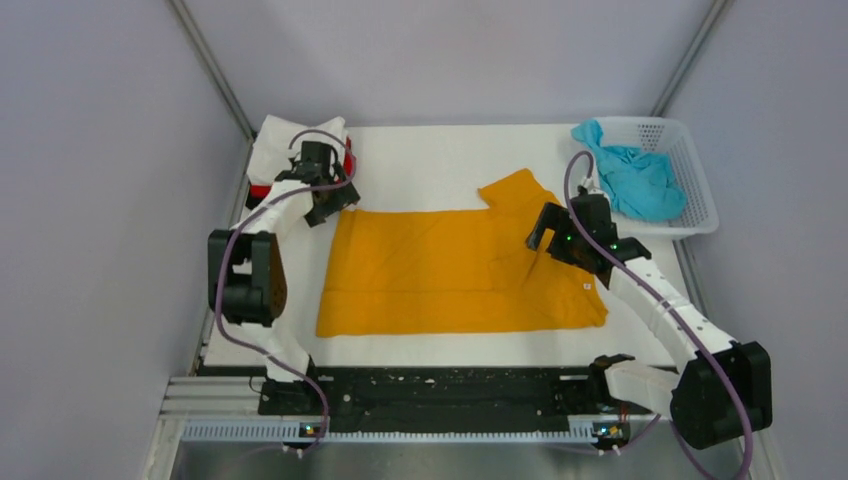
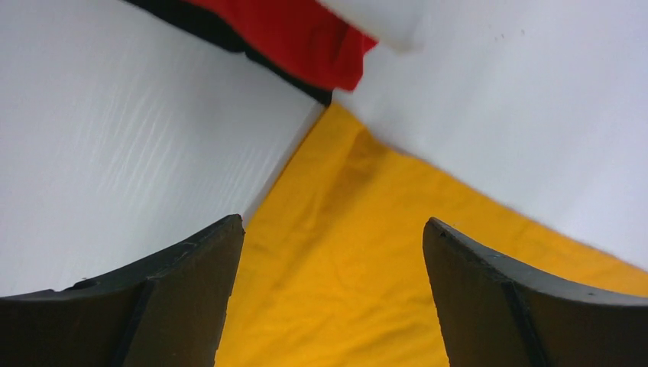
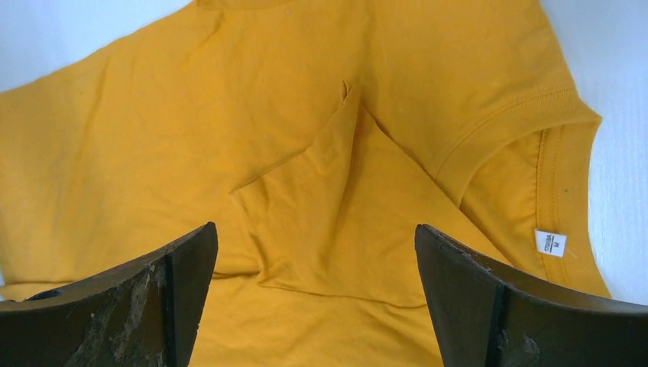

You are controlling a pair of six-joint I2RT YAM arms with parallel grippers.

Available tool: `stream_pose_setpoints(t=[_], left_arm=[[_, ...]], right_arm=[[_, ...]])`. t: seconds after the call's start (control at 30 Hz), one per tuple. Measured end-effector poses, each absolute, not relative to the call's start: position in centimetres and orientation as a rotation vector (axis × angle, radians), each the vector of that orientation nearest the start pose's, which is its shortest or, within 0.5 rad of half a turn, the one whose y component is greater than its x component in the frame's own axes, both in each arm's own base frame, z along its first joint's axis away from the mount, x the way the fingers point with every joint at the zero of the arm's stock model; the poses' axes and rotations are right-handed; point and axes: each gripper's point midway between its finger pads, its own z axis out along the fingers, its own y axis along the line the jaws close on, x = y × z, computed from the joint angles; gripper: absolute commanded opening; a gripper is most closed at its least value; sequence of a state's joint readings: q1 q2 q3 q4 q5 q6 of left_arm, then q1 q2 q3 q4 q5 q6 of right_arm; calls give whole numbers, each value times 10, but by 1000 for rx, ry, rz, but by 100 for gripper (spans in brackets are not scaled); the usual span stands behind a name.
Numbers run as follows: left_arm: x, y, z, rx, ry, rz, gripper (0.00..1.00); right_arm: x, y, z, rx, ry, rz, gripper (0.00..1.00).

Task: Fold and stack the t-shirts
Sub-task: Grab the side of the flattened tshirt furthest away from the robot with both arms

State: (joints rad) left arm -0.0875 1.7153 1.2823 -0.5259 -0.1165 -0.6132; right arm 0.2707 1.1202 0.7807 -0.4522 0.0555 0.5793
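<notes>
The orange-yellow t-shirt (image 1: pixel 450 270) lies spread flat on the white table, one sleeve pointing to the far side. My left gripper (image 1: pixel 325 205) is open over its far left corner (image 2: pixel 336 252). My right gripper (image 1: pixel 548 238) is open above the shirt's right part, over a folded-in sleeve (image 3: pixel 336 222) beside the collar (image 3: pixel 535 145). A stack of folded shirts sits at the far left: white (image 1: pixel 285 145) on top, red (image 2: pixel 298 38) and black (image 2: pixel 252 53) edges beneath. The teal t-shirt (image 1: pixel 635 180) lies crumpled in the basket.
A white perforated plastic basket (image 1: pixel 700 190) stands at the far right corner of the table. Grey walls close in the sides and back. The black rail (image 1: pixel 450 400) with the arm bases runs along the near edge.
</notes>
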Motion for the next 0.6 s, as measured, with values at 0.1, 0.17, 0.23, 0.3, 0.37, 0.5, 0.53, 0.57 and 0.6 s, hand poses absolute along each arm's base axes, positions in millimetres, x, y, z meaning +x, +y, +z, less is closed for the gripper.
stream_pose_setpoints(t=[0.1, 0.17, 0.23, 0.3, 0.37, 0.5, 0.53, 0.57, 0.6], left_arm=[[445, -33, 79, -700, 2450, -54, 70], [454, -28, 67, -714, 2461, 4, 63], [464, -23, 59, -720, 2466, 48, 63], [471, -20, 53, -726, 2462, 74, 62], [472, -19, 46, -733, 2469, 86, 62], [471, -21, 38, -738, 2485, 90, 62], [471, -22, 36, -737, 2488, 90, 62], [471, -23, 35, -734, 2489, 89, 62], [471, -24, 35, -732, 2489, 87, 62]], right_arm=[[298, 94, 125, 388, 2338, 333, 99], [301, 94, 125, 382, 2329, 335, 99], [304, 95, 124, 373, 2324, 335, 99], [306, 95, 122, 369, 2326, 332, 99], [306, 95, 119, 364, 2335, 326, 99], [306, 95, 118, 355, 2338, 321, 99], [307, 95, 118, 353, 2337, 321, 99], [307, 95, 118, 352, 2337, 321, 99], [307, 95, 118, 352, 2337, 321, 99]])
